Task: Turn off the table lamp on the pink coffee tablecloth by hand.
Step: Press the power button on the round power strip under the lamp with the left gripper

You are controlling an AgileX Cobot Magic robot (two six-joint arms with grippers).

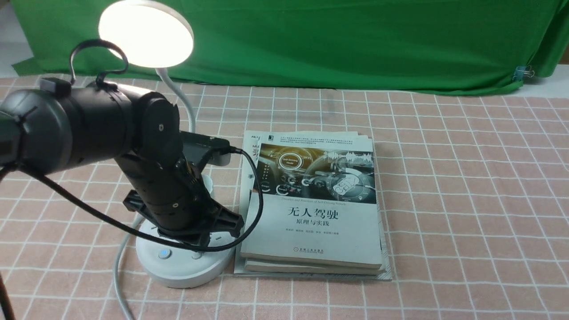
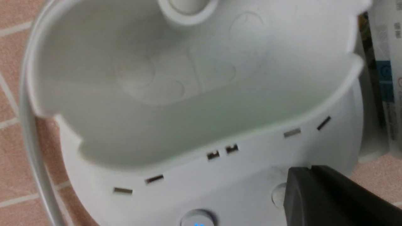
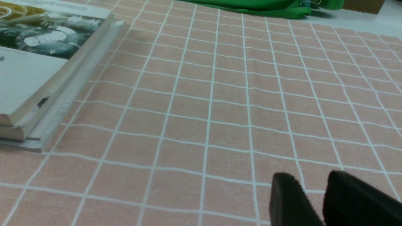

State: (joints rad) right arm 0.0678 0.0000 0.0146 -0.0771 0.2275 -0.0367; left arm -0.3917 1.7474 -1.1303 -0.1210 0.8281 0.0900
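The table lamp stands at the left of the pink coffee tablecloth (image 1: 444,186), and its disc head (image 1: 146,33) is glowing. My left arm (image 1: 151,178), the hand, points down onto the round base (image 1: 184,269). My left gripper (image 2: 311,171) is shut with nothing in it. Its tip sits over the plain round button (image 2: 277,196) and hides most of it. The other button (image 2: 198,221) glows blue beside it, also seen as a blue-lit button (image 1: 165,254). The cup-shaped holder (image 2: 188,78) lies just beyond the tip. My right gripper (image 3: 309,185) hovers over bare cloth, its fingers slightly apart.
A stack of books (image 1: 311,204) lies right beside the lamp base; the same stack of books (image 3: 37,62) shows in the right wrist view. The lamp's white cord (image 1: 118,266) runs off toward the front edge. A green backdrop cloth (image 1: 355,40) hangs behind.
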